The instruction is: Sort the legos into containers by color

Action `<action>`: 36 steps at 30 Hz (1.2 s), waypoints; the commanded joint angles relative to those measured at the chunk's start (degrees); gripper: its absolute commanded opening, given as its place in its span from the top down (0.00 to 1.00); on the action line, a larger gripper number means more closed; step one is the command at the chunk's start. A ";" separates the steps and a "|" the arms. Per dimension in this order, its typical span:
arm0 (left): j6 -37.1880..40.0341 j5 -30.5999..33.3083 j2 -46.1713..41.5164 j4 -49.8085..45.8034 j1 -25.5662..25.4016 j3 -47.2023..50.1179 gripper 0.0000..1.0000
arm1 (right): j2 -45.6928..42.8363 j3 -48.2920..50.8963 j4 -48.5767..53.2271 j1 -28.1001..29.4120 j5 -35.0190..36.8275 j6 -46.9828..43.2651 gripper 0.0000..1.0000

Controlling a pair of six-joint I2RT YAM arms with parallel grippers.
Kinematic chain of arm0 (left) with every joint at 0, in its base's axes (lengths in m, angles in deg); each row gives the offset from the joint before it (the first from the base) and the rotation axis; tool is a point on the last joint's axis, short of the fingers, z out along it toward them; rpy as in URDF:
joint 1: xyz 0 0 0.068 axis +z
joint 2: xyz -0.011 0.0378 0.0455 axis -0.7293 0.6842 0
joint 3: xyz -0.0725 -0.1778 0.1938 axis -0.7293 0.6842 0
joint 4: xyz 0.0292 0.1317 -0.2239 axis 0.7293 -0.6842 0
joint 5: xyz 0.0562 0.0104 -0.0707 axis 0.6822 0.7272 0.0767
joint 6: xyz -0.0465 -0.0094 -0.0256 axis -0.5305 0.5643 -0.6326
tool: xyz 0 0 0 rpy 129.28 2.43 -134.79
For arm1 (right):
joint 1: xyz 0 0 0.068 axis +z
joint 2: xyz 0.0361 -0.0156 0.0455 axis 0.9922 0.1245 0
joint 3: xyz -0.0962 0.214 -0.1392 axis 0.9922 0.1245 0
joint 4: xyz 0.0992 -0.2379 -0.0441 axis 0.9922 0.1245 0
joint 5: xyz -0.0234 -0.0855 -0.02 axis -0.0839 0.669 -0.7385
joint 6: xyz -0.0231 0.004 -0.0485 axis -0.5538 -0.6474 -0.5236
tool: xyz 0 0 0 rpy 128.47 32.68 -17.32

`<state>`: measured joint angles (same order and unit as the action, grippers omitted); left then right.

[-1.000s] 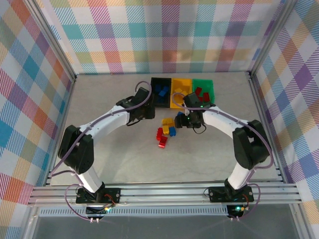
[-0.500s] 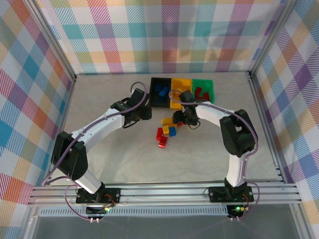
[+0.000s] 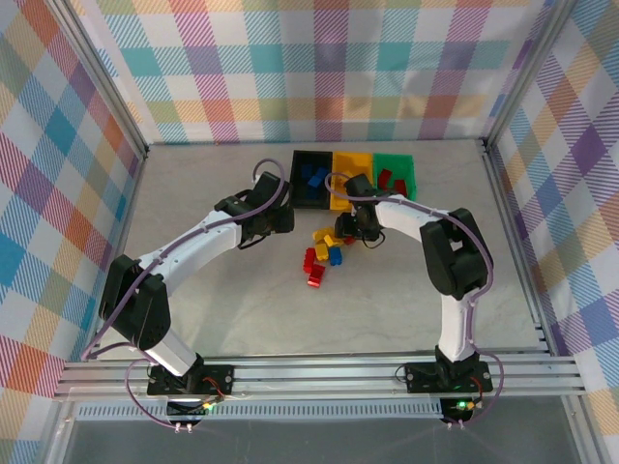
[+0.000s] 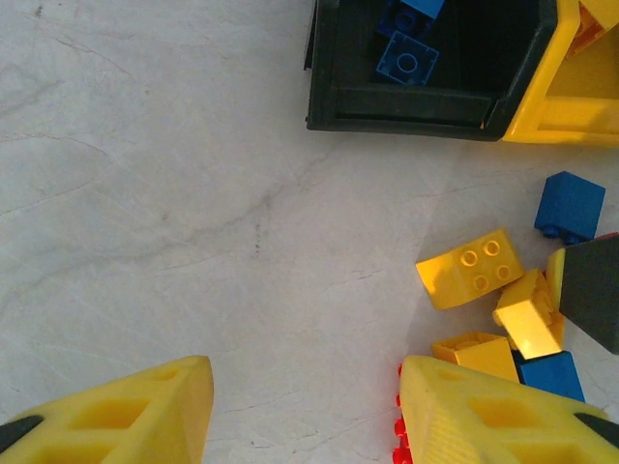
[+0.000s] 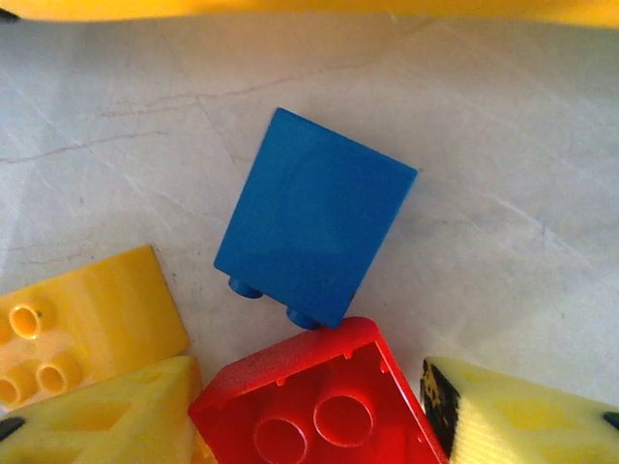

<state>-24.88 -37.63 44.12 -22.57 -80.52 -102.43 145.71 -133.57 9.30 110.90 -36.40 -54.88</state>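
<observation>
Loose legos in red, yellow and blue lie in a heap in front of the bins. The black bin holds blue bricks, the yellow bin yellow ones, the green bin red ones. My right gripper is low at the heap's right side. In its wrist view the right gripper is closing on an upside-down red lego, right behind a blue lego. My left gripper hangs left of the heap. The left gripper is open over bare table.
In the left wrist view a yellow brick, a blue brick and red studs lie right of my open fingers. The black bin's wall stands ahead. Bare table stretches left and toward the near edge.
My right gripper has moved left and toward the bins, into the heap's right side, with the arm folding inward. The left gripper drew back a little early on, then held still.
</observation>
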 commanded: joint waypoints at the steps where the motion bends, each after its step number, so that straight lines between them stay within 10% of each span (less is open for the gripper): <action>1: -0.48 0.49 -1.68 -1.76 -0.41 0.35 0.47 | 0.91 -1.44 1.02 -0.28 0.92 -0.40 0.41; 19: 0.18 0.66 -3.80 -3.34 -1.29 -1.03 0.47 | -5.72 0.20 3.90 -1.83 2.27 -4.12 0.48; 36: 0.44 0.46 -4.26 -4.71 -3.92 -2.82 0.47 | -7.56 -11.05 7.93 -14.92 -0.13 -10.84 0.48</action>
<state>-24.83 -37.50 41.63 -25.37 -83.89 -103.35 135.91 -139.97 15.90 98.03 -35.39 -63.26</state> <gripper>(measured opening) 0.531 0.527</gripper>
